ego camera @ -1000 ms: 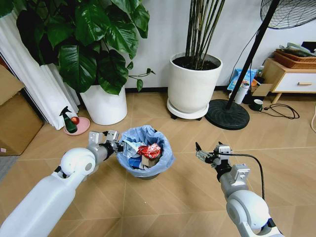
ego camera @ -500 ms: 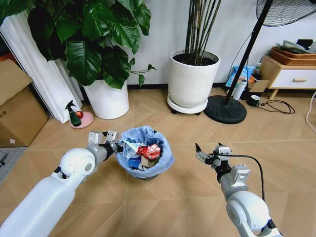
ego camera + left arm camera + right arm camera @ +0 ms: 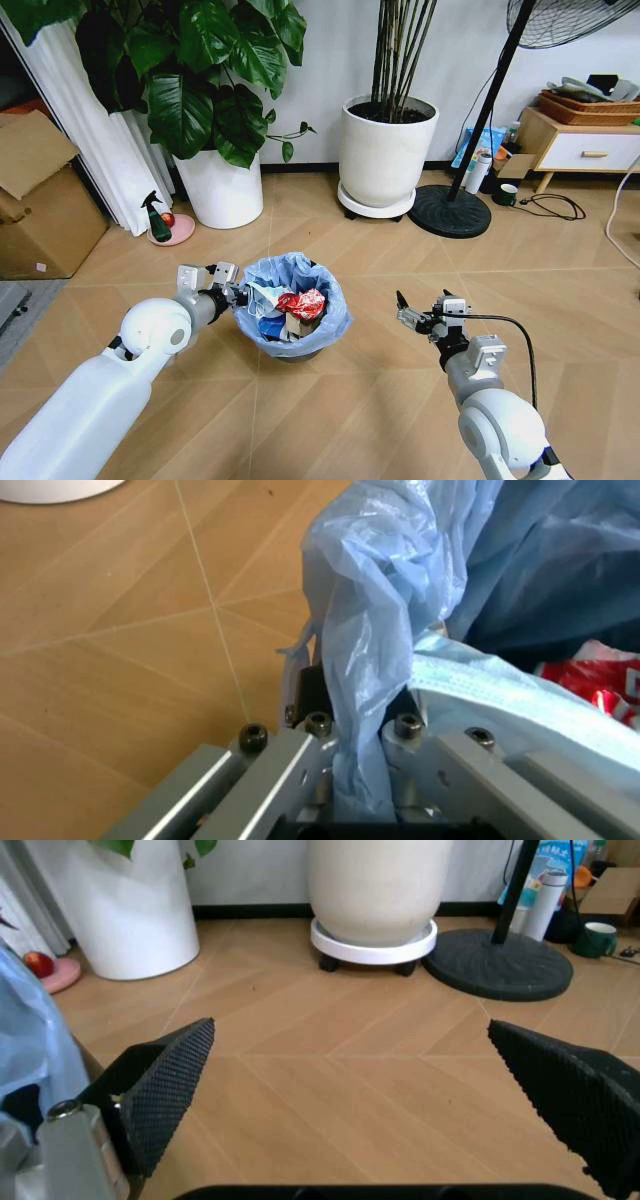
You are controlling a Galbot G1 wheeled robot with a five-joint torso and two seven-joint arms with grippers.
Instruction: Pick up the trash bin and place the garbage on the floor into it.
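The trash bin (image 3: 293, 318), black with a crinkled light-blue bag, is in front of me over the chevron wood floor (image 3: 350, 400). My left gripper (image 3: 232, 293) is shut on its near-left rim; the left wrist view shows the jaws (image 3: 355, 705) clamped on the blue bag (image 3: 400, 592). Garbage fills the bin: a crumpled red wrapper (image 3: 303, 304), white and blue scraps, and a brown piece. The red wrapper shows inside the bag. My right gripper (image 3: 410, 312) hovers to the bin's right, open and empty, its black fingers (image 3: 165, 1087) spread wide.
Two large white plant pots (image 3: 222, 190) (image 3: 386, 155) stand at the back wall. A fan's black base (image 3: 449, 211) and a wooden cabinet (image 3: 590, 145) are at the back right. A green spray bottle (image 3: 157, 220) and a cardboard box (image 3: 40, 205) sit at the left.
The whole picture has shifted, so the camera has moved; more of the box at the left shows. Both grippers and the bin keep the same places relative to each other.
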